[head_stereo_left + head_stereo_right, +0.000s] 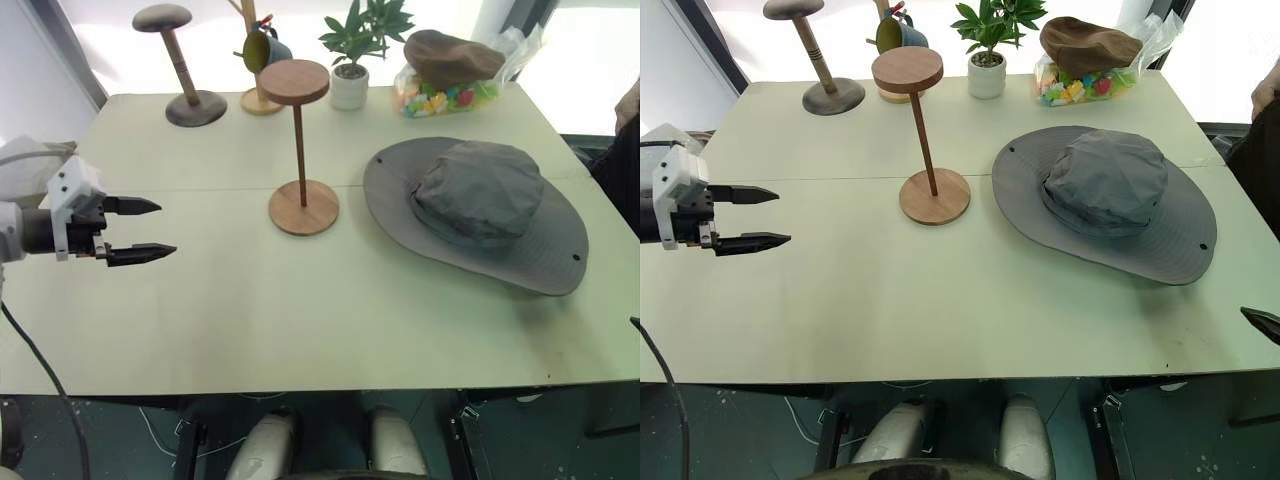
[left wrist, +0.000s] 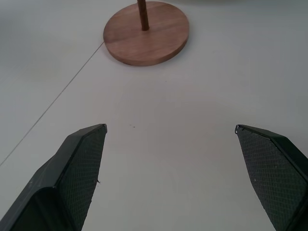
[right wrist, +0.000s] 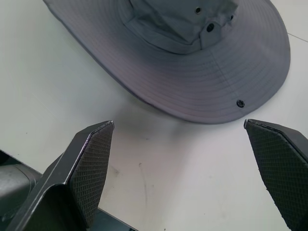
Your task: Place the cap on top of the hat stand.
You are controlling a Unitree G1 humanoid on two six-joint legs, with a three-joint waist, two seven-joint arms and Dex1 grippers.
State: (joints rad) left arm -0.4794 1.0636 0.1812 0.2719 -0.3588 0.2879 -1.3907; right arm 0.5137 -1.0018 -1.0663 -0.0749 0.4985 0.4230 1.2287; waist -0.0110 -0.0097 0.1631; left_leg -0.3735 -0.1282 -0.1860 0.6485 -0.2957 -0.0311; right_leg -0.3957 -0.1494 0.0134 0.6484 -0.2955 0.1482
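**Cap flat on the table, both grippers spread and empty**

Cap (image 1: 480, 205), a wide-brimmed grey sun hat, lies crown up on the right side of the pale table (image 1: 300, 330), its brim flat on the surface. Nearest the robot, the right gripper (image 3: 180, 159) hangs over the table's near right edge, its two black fingers spread wide with nothing between them, pointing toward the near brim and apart from it. On the left, the left gripper (image 1: 140, 230) reaches in from the table's left edge, held above the surface and pointing right toward the hat stand (image 1: 298, 150); its fingers are likewise parted and empty. That reddish-brown stand rises upright at mid-table, just left of the cap, its flat disc top bare. Along the far edge stand a darker mushroom-topped stand (image 1: 180, 65), a potted plant (image 1: 355, 50) and a brown cap (image 1: 450, 55) resting on a bag of colourful pieces (image 1: 445, 98).
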